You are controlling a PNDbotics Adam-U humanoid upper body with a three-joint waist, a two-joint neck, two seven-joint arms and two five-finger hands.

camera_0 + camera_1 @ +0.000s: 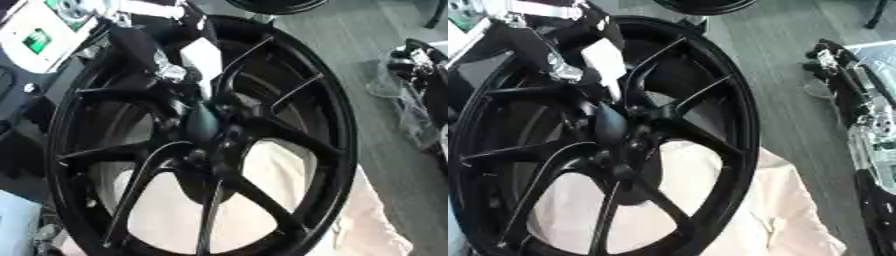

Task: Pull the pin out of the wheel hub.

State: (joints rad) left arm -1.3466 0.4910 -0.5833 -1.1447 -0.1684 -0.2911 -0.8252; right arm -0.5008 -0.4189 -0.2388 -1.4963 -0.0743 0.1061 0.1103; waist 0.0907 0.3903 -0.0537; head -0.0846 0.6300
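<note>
A large black wheel (337, 150) with thin spokes stands tilted on a cream cloth and fills most of both views. My left arm comes in from the upper left. My left hand (199, 60), black with a white plate on its back, reaches down onto the hub (203, 131) at the wheel's centre. The hand and the hub are both black and merge, so the pin cannot be made out. My right hand (829, 53) rests off the wheel at the right edge, relaxed and holding nothing.
A cream cloth (789, 210) lies under the wheel's lower half. At the upper left is the white housing of my left arm with a green circuit board. Another dark tyre (276, 5) shows at the top edge. Grey floor (367, 30) lies to the right.
</note>
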